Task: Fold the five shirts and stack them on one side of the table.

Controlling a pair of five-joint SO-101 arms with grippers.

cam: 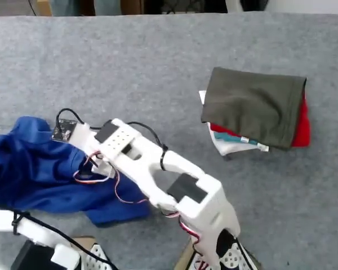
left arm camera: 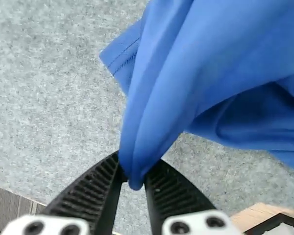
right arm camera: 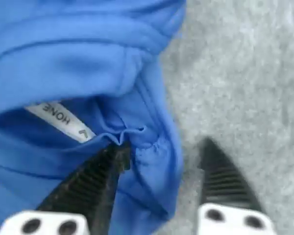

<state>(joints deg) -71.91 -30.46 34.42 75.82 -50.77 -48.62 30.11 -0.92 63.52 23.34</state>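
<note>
The blue shirt (cam: 39,174) lies crumpled near the arms, well apart from the folded stack (cam: 253,112) — soft, light, sure to sag. The left gripper (left arm camera: 133,181) pinches a bunched fold; the right gripper (right arm camera: 164,147) gapes over the collar seam — likely a firmer hold.

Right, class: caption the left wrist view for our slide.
Left end effector shut on a fold of blue shirt over the grey table.

Blue shirt (cam: 34,174), white label (right arm camera: 59,120); olive shirt (cam: 253,107), red shirt (cam: 301,129), white shirt (cam: 222,147); speckled grey table (cam: 129,67); white arm (cam: 158,163), black fingers (left arm camera: 88,191).
</note>
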